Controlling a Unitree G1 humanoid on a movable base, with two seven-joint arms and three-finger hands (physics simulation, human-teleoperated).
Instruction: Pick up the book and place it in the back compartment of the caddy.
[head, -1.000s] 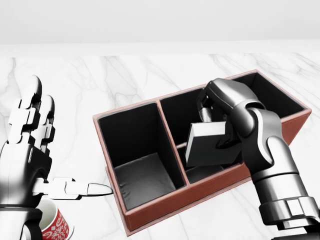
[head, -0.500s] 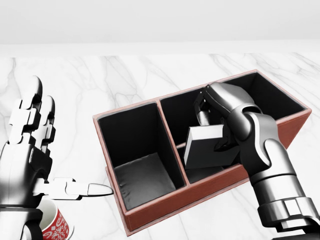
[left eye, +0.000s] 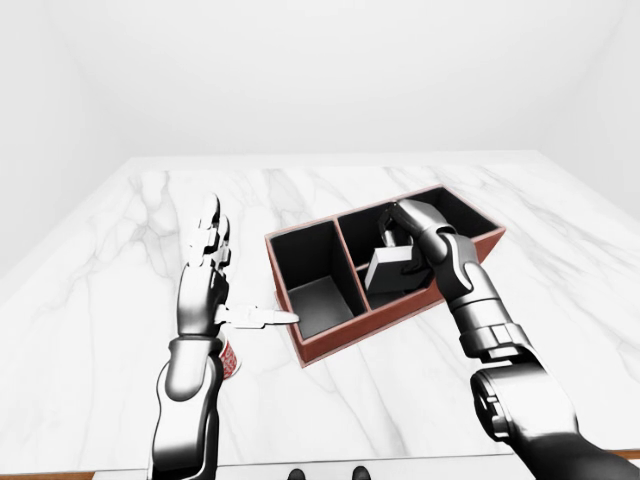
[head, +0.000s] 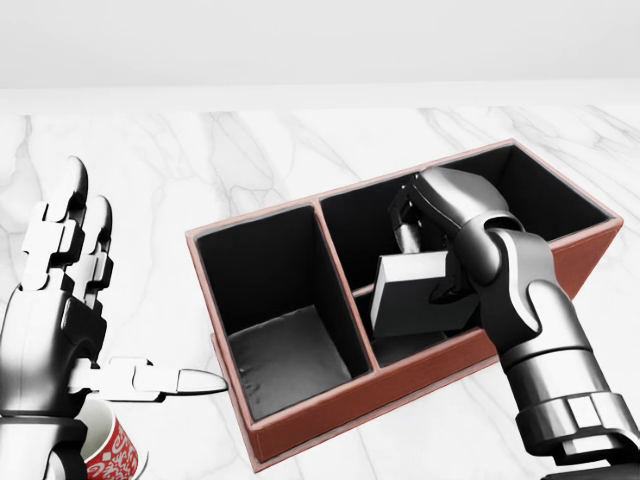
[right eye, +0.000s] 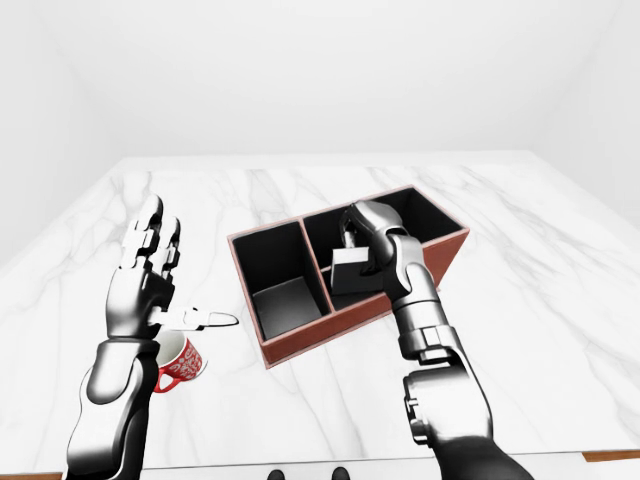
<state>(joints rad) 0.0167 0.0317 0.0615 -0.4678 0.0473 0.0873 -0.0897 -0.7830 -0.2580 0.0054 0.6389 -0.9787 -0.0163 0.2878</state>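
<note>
A red mug (right eye: 180, 363) with white lettering too small to read stands on the marble table (head: 300, 150) at about 7 o'clock in the head view, directly under the left hand (head: 55, 310) and well apart from the caddy (head: 330, 410). The left hand is raised, palm turned inward, fingers stretched upward and thumb pointing toward the caddy, released and grasping nothing. The caddy, brown outside and black inside, lies at an angle near the centre, with an empty compartment at its 8 o'clock end and a divider (head: 343, 283) beside it. The right hand (head: 445, 245) reaches in from 5 o'clock, wrist bent down over the compartments to the right of the divider, its fingers clenched around the book (head: 415, 300). The book, dark with a lighter edge, is tilted, with its lower part inside the caddy beside the near wall and its top about level with the rim. The forearm hides the part of the caddy behind it.
</note>
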